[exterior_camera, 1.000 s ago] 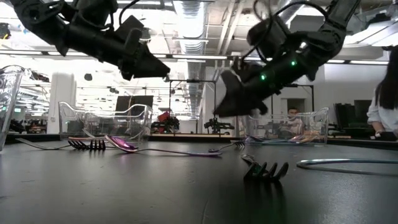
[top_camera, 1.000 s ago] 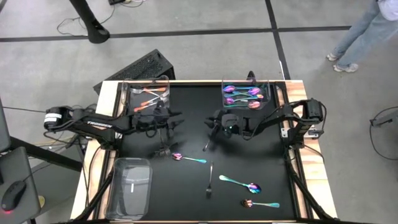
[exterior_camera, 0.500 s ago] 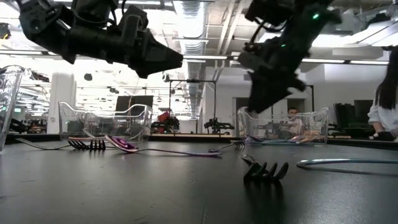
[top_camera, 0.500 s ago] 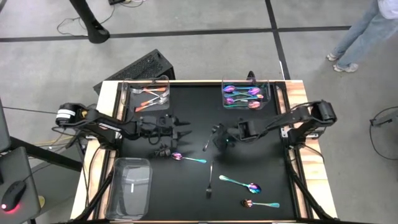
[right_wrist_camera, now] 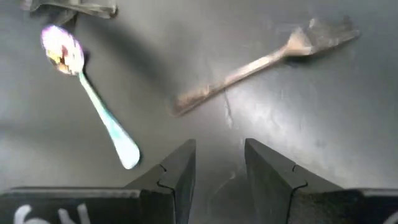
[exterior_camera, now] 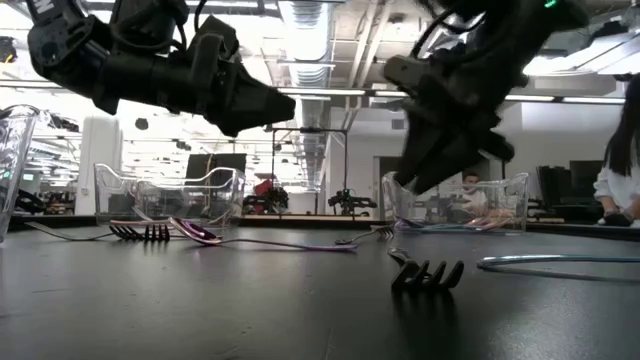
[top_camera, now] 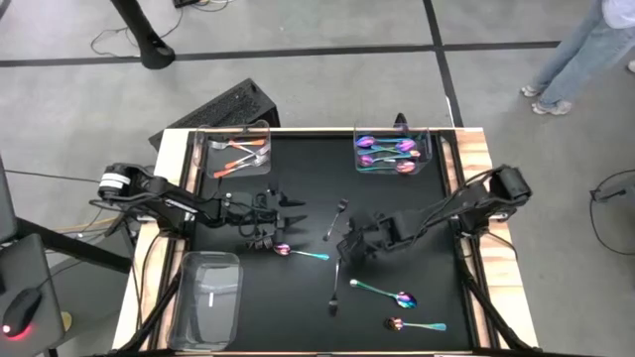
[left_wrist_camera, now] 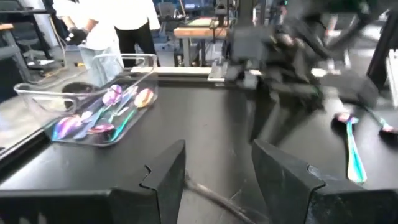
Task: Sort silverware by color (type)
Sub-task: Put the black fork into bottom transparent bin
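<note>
We hold our left claw open and empty above the black worktop, near an iridescent spoon. Our right claw hangs open and empty over a dark fork, with another dark fork lying near it. More iridescent spoons lie in the clear tray at the far edge.

A black-topped table with wooden edges is seen. On it are set three clear trays, and loose silverware is scattered: iridescent spoons and dark forks.
</note>
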